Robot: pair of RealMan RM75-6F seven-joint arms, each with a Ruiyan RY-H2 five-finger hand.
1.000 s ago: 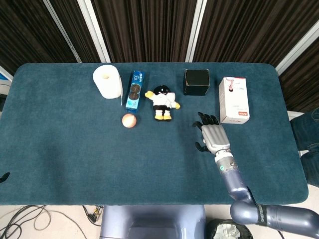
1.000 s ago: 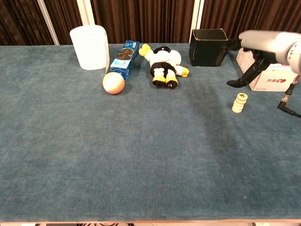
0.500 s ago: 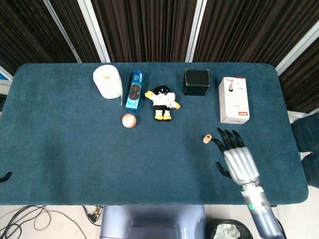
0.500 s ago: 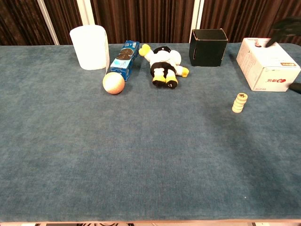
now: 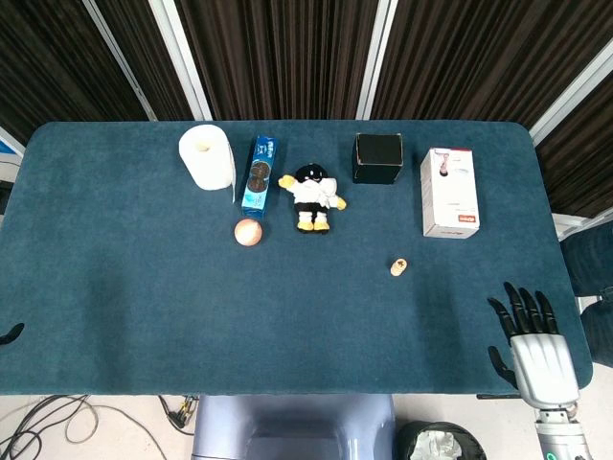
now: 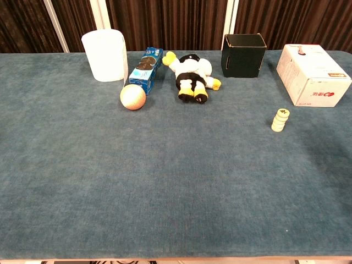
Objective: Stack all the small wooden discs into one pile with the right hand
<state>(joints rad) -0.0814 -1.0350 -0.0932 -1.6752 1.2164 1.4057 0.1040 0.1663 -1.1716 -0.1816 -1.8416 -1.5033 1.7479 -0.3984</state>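
Right hand, lower right of the head view: fingers spread and empty, palm down, at the near right edge of the surface; absent from the chest view. Left hand: only a dark sliver shows at the far left edge of the head view, so its state cannot be told.

Pile of small wooden discs: up and to the left of the right hand, well apart from it, right of centre in the frame. In the chest view the pile stands upright as 1 short column of pale, smooth discs, long axis vertical; no loose disc is visible elsewhere, so the stacking appears complete.

Surface: dark blue, napped cloth. Along the upper part of the frame, a white carton lies above the pile, with a black box to its left.
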